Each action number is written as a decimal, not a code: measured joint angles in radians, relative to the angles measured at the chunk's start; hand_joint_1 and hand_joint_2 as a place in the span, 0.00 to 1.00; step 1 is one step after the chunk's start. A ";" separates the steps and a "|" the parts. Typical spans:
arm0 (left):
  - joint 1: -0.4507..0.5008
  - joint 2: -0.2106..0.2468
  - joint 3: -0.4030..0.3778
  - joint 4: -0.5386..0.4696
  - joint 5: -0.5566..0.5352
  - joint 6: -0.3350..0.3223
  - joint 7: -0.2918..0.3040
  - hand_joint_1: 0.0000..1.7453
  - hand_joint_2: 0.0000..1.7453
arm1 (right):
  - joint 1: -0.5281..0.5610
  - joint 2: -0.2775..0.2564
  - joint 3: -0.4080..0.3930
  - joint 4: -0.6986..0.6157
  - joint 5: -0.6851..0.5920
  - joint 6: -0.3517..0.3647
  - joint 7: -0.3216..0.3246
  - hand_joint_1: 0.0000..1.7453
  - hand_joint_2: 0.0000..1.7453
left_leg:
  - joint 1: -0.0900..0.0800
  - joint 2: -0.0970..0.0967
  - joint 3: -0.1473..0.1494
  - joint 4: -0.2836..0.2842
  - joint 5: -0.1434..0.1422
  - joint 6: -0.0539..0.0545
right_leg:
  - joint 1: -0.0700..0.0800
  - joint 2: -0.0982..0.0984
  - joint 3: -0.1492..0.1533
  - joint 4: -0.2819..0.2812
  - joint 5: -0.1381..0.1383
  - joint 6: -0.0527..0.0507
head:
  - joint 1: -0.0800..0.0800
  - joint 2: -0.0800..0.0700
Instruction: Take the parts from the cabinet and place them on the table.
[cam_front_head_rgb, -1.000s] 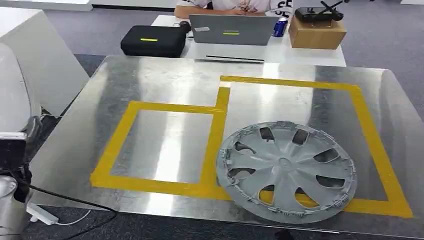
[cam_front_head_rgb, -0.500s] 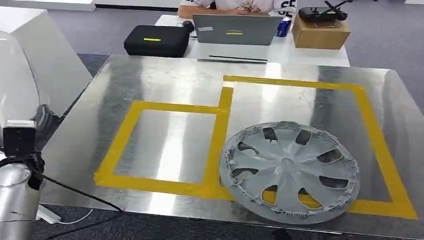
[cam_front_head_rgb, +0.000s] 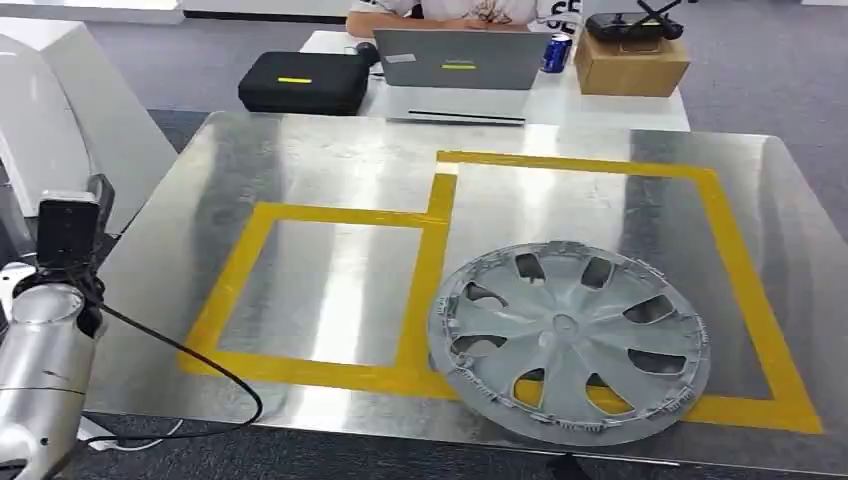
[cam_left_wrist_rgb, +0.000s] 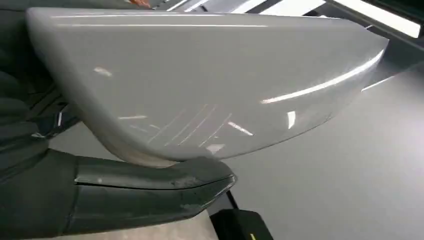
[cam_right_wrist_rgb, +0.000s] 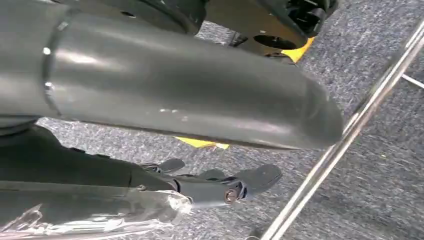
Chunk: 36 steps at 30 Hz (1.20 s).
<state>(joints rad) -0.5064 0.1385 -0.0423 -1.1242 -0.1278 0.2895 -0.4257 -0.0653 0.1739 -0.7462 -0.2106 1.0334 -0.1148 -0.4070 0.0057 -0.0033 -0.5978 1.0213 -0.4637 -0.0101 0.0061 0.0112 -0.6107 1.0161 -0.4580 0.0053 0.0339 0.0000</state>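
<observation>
A smooth white curved part (cam_left_wrist_rgb: 210, 85) is held in the left hand (cam_left_wrist_rgb: 100, 195), thumb pressed under its edge, at the tabletop's left side. A grey hubcap (cam_front_head_rgb: 570, 340) is laid on the metal tabletop (cam_front_head_rgb: 330, 160), overlapping the yellow tape (cam_front_head_rgb: 430, 260). The right hand (cam_right_wrist_rgb: 220, 185) is seen over carpet, fingers spread apart, nothing held.

Little could be read. In the head view, dark characters looking like "55" or "S5" stood on the white sleeve (cam_front_head_rgb: 566, 12) of the person seated at the far desk, cut off by the frame's top edge. The blue can (cam_front_head_rgb: 556, 53) beside the laptop (cam_front_head_rgb: 455, 58) bore markings too small to read, and the black case (cam_front_head_rgb: 303, 81) showed a plain yellow strip without legible lettering.
</observation>
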 joint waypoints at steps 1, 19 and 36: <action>0.000 0.000 0.000 0.007 0.000 0.003 0.000 1.00 1.00 | 0.002 0.000 0.001 0.000 -0.001 0.000 0.000 0.00 0.00 | -0.001 0.000 0.000 0.000 -0.001 0.003 | -0.002 0.000 0.001 -0.002 0.001 0.002 | -0.003 0.000; -0.019 -0.019 -0.021 0.067 0.000 -0.002 -0.006 1.00 1.00 | 0.003 -0.006 0.003 0.000 -0.011 -0.008 -0.001 0.00 0.00 | 0.005 0.001 0.004 0.013 -0.024 -0.011 | -0.008 -0.001 0.007 -0.018 0.012 -0.010 | 0.003 0.000; -0.005 -0.067 -0.076 0.077 0.007 -0.064 -0.028 1.00 1.00 | -0.002 -0.006 0.009 0.001 -0.010 -0.003 -0.001 0.00 0.00 | 0.007 0.001 0.005 -0.008 0.008 0.030 | -0.008 -0.003 -0.076 0.145 -0.082 0.031 | 0.010 0.000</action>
<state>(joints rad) -0.5116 0.0713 -0.1179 -1.0468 -0.1213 0.2254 -0.4536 -0.0670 0.1682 -0.7370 -0.2098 1.0235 -0.1179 -0.4078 0.0124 -0.0021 -0.5931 1.0137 -0.4554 0.0200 -0.0015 0.0077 -0.6864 1.1607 -0.5396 0.0358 0.0443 0.0000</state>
